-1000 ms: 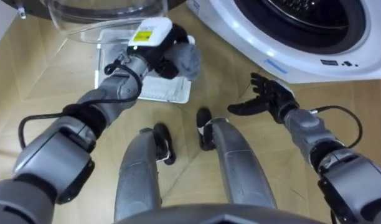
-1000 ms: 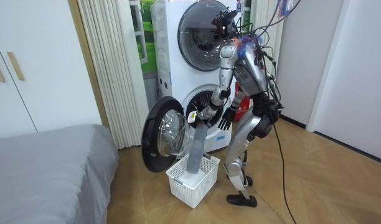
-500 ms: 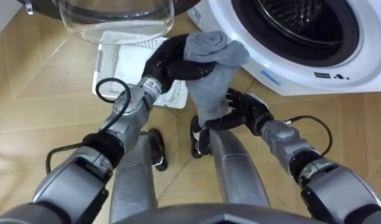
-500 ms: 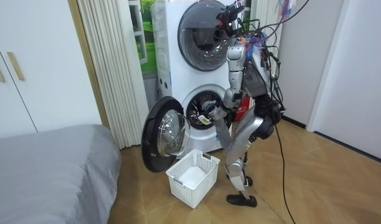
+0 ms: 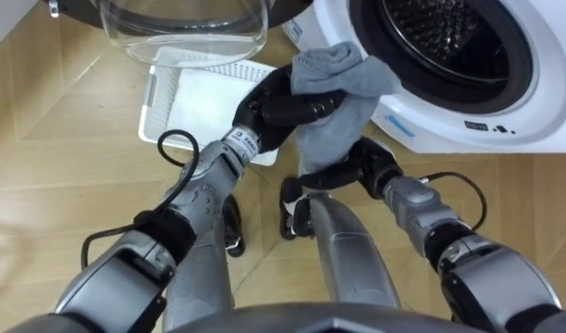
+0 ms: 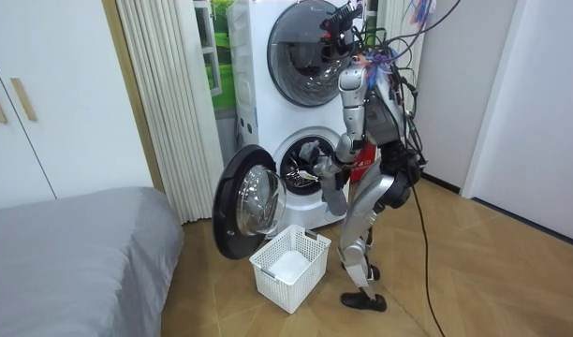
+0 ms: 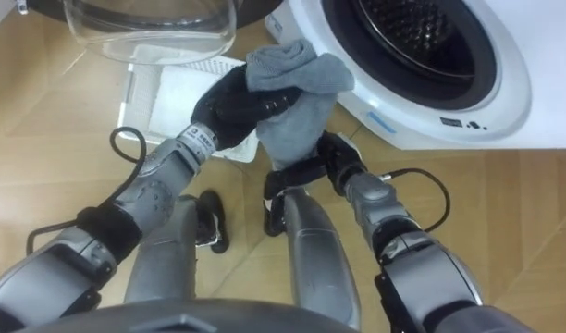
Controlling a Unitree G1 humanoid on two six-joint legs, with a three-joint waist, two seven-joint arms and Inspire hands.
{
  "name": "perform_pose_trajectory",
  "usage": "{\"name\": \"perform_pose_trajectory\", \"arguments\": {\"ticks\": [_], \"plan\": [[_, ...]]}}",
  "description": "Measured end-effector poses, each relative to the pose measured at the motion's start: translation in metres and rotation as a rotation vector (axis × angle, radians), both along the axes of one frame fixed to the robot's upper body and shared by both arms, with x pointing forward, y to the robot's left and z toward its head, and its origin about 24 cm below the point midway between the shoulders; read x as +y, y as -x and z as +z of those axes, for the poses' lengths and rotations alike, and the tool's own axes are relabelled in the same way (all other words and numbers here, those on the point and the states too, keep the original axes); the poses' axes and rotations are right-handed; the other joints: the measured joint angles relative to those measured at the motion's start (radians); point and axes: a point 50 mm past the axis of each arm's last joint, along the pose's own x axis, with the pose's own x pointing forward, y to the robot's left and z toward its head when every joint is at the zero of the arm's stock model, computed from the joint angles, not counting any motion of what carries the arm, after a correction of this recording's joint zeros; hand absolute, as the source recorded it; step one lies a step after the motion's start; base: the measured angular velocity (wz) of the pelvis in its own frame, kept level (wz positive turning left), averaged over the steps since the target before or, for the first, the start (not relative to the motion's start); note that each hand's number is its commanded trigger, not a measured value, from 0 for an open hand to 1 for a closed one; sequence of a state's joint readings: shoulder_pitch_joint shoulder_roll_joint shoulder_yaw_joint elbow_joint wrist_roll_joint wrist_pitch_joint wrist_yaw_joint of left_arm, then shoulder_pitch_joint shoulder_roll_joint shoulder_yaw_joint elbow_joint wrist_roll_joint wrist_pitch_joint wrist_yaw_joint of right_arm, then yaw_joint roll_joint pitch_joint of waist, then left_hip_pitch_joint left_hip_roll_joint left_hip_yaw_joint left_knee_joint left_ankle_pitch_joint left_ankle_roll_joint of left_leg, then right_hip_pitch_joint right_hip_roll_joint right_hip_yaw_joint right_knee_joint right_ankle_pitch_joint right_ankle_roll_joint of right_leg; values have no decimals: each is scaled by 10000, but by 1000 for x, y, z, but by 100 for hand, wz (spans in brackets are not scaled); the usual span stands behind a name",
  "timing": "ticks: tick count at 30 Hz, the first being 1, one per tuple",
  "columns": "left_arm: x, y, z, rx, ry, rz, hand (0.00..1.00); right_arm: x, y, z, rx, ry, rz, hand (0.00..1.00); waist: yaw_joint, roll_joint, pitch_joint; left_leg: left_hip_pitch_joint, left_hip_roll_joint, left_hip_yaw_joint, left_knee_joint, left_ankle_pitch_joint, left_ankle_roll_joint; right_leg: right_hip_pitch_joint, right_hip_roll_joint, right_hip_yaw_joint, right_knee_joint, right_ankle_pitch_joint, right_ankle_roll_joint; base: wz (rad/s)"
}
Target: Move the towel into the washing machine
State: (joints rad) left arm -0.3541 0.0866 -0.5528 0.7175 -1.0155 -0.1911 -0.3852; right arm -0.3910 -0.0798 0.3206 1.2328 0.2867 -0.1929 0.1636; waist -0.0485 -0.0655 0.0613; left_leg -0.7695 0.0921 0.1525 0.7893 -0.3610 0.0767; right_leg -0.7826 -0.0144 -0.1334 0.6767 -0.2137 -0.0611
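Observation:
A grey towel (image 5: 343, 92) hangs bunched from my left hand (image 5: 278, 104), whose fingers are curled round its top. It is held just in front of the lower rim of the washing machine's round opening (image 5: 449, 42), outside the dark drum. My right hand (image 5: 371, 171) is just below it, fingers stretched out under the towel's hanging end. In the room view I stand close to the front of the washing machine (image 6: 301, 159), with the towel (image 6: 334, 194) at the height of its open port.
The washer's glass door (image 5: 181, 28) stands swung open on my left. A white basket (image 5: 200, 97) sits on the wooden floor below it, beside my feet. In the room view a grey bed (image 6: 71, 253) lies to the left, and the basket (image 6: 288, 267) stands by the door.
My left hand has lifted the towel out of the basket and carried it right, up to the washer's opening. My right hand has come in under the towel's lower end.

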Motion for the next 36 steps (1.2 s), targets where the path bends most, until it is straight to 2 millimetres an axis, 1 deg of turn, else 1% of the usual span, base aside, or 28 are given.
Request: {"name": "perform_pose_trajectory", "arguments": {"ticks": [6, 9, 16, 17, 18, 19, 23, 28, 32, 33, 34, 35, 36], "plan": [[-3, -1, 2, 537, 1026, 318, 100, -2, 1, -1, -27, 284, -42, 100, 224, 188, -112, 67, -4, 1, -43, 13, -23, 46, -6, 0, -7, 3, -9, 0], [-4, -2, 4, 536, 1200, 369, 100, -2, 1, -1, -52, 350, -118, 100, 252, 239, -144, 185, -8, 5, -107, 33, -49, 150, -10, -5, -43, 3, -22, 0], [-4, -5, 8, 547, 1621, 565, 100, -1, 2, 0, -217, 223, -224, 100, 220, 243, -148, 301, -14, 46, -327, 120, -120, 229, -13, -33, -182, 32, -81, 0], [-3, -5, 7, 599, 1655, 591, 69, -1, 2, 0, -220, 210, -220, 100, 200, 242, -148, 301, -14, 32, -355, 134, -132, 232, -12, -51, -202, 35, -85, 0], [-3, -5, 7, 655, 1674, 580, 49, -1, 2, 0, -198, 203, -209, 100, 189, 241, -149, 301, -13, 23, -373, 141, -144, 231, -11, -61, -206, 28, -97, 0], [-2, -5, 7, 660, 1696, 616, 0, 0, 2, 0, -193, 198, -205, 100, 181, 241, -149, 302, -12, 21, -381, 144, -150, 231, -5, -61, -217, 27, -99, 0], [0, -6, 8, 694, 1804, 735, 0, -1, 6, -2, -69, 184, -254, 100, 173, 252, -161, 328, -7, -33, -434, 162, -178, 296, 23, -93, -312, 38, -118, 0], [4, -5, 5, 835, 1937, 1013, 0, -3, 9, -5, 82, 157, -447, 100, 278, 249, -164, 402, -13, -7, -445, 163, -178, 337, 14, -85, -291, 37, -117, 0], [14, 4, -7, 1273, 1825, 1412, 0, -6, 13, -8, 393, 357, -695, 100, 406, 282, -159, 515, -11, -8, -488, 167, -185, 465, 18, -95, -343, 31, -144, 0], [17, 7, -12, 1453, 1715, 1527, 0, -11, 15, -10, 518, 490, -947, 100, 515, 310, -150, 514, -11, -6, -490, 167, -185, 459, 12, -99, -334, 33, -146, 0], [24, 10, -17, 1594, 1425, 1787, 0, -16, 19, -12, 660, 584, -1281, 100, 704, 329, -151, 509, -9, 8, -512, 168, -187, 441, 12, -102, -344, 38, -155, 0], [27, 11, -19, 1696, 1246, 1908, 0, -20, 22, -14, 714, 644, -1413, 100, 790, 344, -150, 509, -12, 6, -530, 173, -195, 441, 9, -109, -351, 39, -157, 3], [31, 14, -25, 1890, 623, 2082, 0, -25, 27, -16, 826, 805, -1612, 100, 933, 387, -146, 509, -23, -7, -565, 189, -206, 441, -10, -148, -360, 33, -166, 4]]}}
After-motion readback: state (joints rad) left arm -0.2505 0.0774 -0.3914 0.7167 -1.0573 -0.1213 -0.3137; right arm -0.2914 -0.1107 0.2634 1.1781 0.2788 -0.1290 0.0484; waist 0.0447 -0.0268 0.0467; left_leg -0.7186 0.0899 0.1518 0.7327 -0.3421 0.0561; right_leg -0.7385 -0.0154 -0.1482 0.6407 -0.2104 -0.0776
